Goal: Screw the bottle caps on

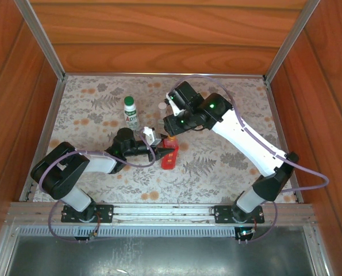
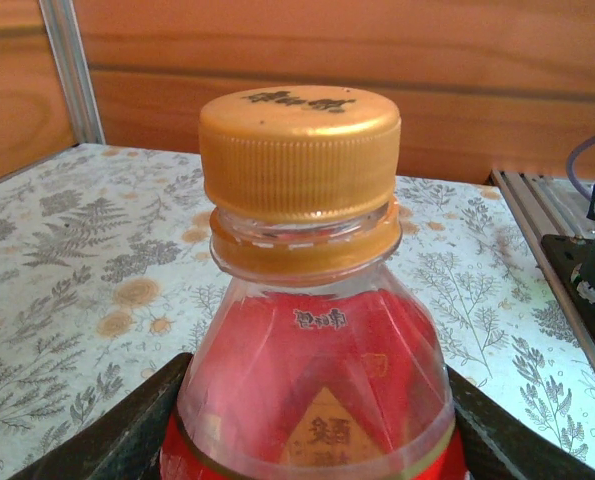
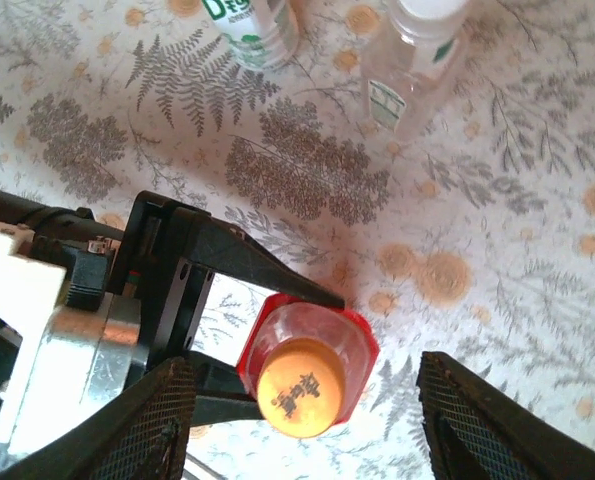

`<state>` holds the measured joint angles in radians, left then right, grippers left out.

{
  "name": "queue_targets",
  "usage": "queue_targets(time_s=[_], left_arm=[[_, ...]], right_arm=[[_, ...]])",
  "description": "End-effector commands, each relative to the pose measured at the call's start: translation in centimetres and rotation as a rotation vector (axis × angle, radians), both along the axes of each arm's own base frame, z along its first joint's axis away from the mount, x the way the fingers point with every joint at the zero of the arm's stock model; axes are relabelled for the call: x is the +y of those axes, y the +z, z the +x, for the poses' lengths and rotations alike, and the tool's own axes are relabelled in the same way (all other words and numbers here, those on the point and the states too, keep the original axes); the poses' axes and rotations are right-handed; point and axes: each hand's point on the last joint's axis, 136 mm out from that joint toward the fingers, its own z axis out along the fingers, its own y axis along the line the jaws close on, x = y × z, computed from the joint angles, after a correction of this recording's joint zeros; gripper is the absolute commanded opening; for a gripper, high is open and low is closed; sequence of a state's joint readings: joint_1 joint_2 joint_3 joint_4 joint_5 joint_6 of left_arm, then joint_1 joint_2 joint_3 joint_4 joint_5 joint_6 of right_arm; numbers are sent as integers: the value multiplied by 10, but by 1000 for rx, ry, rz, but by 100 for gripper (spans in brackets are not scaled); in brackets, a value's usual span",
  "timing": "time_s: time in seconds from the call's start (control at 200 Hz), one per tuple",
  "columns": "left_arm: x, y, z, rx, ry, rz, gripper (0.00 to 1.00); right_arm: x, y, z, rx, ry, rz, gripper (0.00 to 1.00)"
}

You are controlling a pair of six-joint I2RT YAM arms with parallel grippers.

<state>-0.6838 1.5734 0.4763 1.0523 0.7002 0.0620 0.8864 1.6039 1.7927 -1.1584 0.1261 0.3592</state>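
1. On the left side of the red bottle (image 2: 317, 370), the left gripper (image 1: 160, 150) is clamped on the bottle's body. Its black fingers (image 2: 137, 435) press against the red label from both sides.
2. The red bottle stands upright on the floral mat (image 1: 216, 167), with its long axis vertical and its neck pointing up. Its shoulder is clear plastic. The label hides the body, so what is inside cannot be told.
3. On top of the red bottle, the orange cap (image 3: 299, 387) sits on the neck with its printed face up. Its ribbed skirt stops short of the collar ring. How tightly it is turned cannot be told.
4. Above the red bottle, the right gripper (image 3: 304, 365) points downward. Its fingers are spread wide, one on each side of the orange cap, and touch neither cap nor bottle.
5. Beyond the red bottle, the clear bottle (image 3: 407, 80) stands upright with the white cap (image 3: 432, 8) on it. Its contents cannot be told.
6. Beyond the red bottle and to its left, the white bottle (image 1: 131, 118) stands upright. It has a green-printed label and carries the green cap (image 1: 129, 101).
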Motion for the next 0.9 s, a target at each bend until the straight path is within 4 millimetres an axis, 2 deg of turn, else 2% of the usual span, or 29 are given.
queue_targets(time_s=[0.0, 0.205, 0.225, 0.3, 0.495, 0.625, 0.73, 0.849, 0.894], left_arm=[[3, -29, 2, 81, 24, 82, 55], [4, -30, 1, 83, 27, 84, 55], [4, -30, 2, 83, 29, 83, 55], [5, -31, 2, 84, 32, 86, 55], [6, -32, 1, 88, 35, 90, 55], [6, -32, 1, 90, 34, 90, 55], [5, -29, 1, 140, 29, 72, 55], [4, -23, -4, 202, -19, 46, 55], [3, -23, -7, 220, -38, 42, 55]], right_arm=[[-13, -17, -9, 81, -156, -80, 62], [-8, -19, -10, 90, -138, -81, 46], [-5, -30, -8, 110, -135, -107, 45], [-1, -34, -9, 126, -118, -116, 40], [3, -40, -10, 162, -100, -142, 39], [3, -41, -11, 170, -97, -151, 32], [2, -37, -11, 170, -92, -154, 33], [1, -32, -10, 167, -73, -149, 47], [-1, -29, -9, 161, -72, -144, 49]])
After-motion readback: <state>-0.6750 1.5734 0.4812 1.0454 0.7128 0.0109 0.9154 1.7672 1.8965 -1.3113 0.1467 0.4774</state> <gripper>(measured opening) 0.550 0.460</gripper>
